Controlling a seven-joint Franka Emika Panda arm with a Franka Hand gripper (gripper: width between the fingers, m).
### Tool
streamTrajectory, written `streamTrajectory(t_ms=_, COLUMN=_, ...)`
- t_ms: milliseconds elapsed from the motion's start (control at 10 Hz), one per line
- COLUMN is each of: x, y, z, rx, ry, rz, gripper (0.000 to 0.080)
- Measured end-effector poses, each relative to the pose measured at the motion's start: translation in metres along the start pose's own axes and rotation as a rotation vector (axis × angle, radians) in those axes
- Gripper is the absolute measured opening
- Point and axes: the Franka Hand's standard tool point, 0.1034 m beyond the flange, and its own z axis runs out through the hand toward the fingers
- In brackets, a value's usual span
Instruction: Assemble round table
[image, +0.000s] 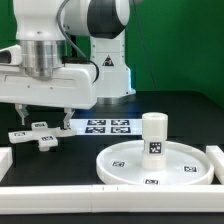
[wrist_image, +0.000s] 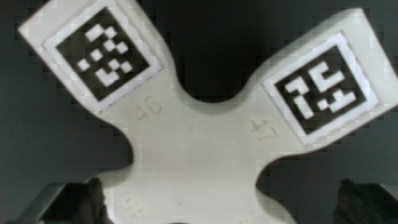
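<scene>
The small white cross-shaped base (image: 38, 135) lies flat on the black table at the exterior view's left, tags facing up. My gripper (image: 40, 121) hangs straight over it, low. In the wrist view the base (wrist_image: 205, 110) fills the picture. My gripper (wrist_image: 215, 205) is open: one dark finger (wrist_image: 71, 203) stands close to one side of the base and the other finger (wrist_image: 365, 203) stands off the opposite side with a gap. The large rimmed round disc (image: 120, 165) lies at the right with the short thick cylinder leg (image: 153, 136) standing upright on it.
The marker board (image: 105, 126) lies flat behind the disc, between the base and the robot's pedestal. Plain white border blocks line the left edge (image: 5, 160), the front edge (image: 100, 196) and the right edge (image: 216, 160) of the work area.
</scene>
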Motion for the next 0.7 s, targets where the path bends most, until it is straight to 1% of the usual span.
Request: streamTrajectory(t_ms=700, x=-0.0026, y=0.0006, z=0.0043, rx=-0.003, ry=-0.009, rz=-0.001, gripper=0.0649)
